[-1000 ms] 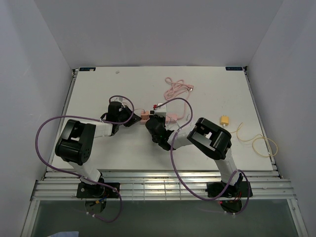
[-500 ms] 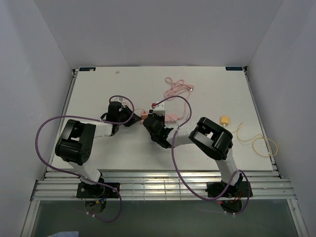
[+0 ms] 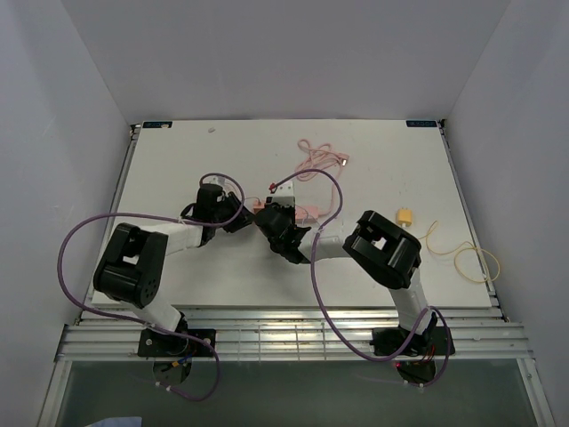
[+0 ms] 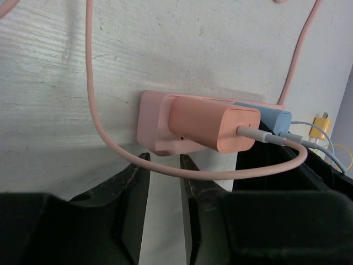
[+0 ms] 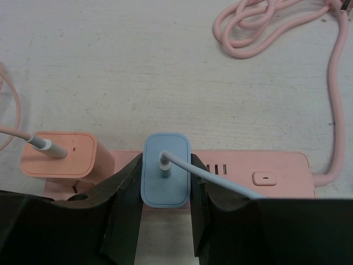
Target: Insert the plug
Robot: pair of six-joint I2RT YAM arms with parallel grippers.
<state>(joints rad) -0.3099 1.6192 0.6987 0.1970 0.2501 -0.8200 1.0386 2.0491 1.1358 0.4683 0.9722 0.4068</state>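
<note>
A pink power strip (image 5: 242, 168) lies on the white table; it also shows in the top view (image 3: 308, 213). A blue plug (image 5: 165, 185) with a white cable sits in the strip. My right gripper (image 5: 165, 160) is shut on the blue plug, one finger on each side. A peach charger (image 5: 58, 154) with a pink cable sits in the strip beside it, also seen in the left wrist view (image 4: 212, 126). My left gripper (image 4: 164, 157) is at the strip's end (image 4: 151, 124), its fingers slightly apart with nothing between them.
A coiled pink cable (image 3: 317, 160) lies behind the strip. A yellow plug (image 3: 404, 216) and its yellow cable (image 3: 471, 255) lie at the right. The strip's switch (image 5: 266, 178) is right of the blue plug. Purple arm cables loop over the near table.
My right gripper and the strip have stayed about where they were. The left arm's elbow has swung down and left, its gripper staying by the strip's end.
</note>
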